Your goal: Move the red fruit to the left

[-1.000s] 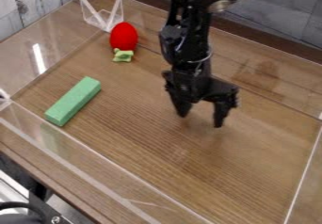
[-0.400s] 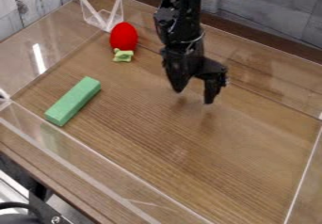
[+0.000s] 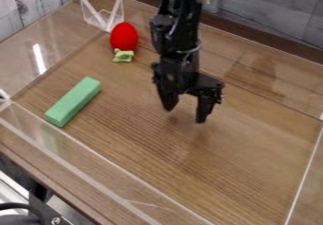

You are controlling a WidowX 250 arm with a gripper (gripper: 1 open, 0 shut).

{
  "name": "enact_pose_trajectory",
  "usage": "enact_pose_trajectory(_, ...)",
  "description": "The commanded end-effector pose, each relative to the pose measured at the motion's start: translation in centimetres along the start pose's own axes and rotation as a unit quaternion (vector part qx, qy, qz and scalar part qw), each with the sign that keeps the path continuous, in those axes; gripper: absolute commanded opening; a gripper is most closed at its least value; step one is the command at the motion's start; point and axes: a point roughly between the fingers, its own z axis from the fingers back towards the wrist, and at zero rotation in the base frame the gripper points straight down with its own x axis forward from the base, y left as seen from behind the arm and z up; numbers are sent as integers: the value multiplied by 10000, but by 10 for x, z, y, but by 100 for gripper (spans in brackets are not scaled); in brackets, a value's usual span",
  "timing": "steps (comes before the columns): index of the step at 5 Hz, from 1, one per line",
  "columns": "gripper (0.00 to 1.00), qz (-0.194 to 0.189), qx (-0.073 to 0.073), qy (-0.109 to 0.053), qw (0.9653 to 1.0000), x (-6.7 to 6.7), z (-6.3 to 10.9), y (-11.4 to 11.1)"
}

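Strawberry (image 3: 124,36) is looking light, rounded, possibly slippery; its red middle is inviting a square grip. Pincer (image 3: 188,98) is hanging apart from it, its fingers appearing spread.

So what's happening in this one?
A robot arm is over the middle of the wooden table, its gripper low and apparently holding nothing. The red fruit sits apart from it, toward the back left of the picture. The green block lies nearer the front, also untouched.
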Motion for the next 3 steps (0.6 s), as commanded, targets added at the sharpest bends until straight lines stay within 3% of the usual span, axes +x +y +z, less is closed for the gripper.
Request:
enact_pose_trajectory(1,100,64,105,-475,9988,14,8,9)
enact_pose_trajectory(2,100,189,332,-415,9984,24,10,18)
enact_pose_trajectory(3,100,185,628,-316,9974,24,7,26)
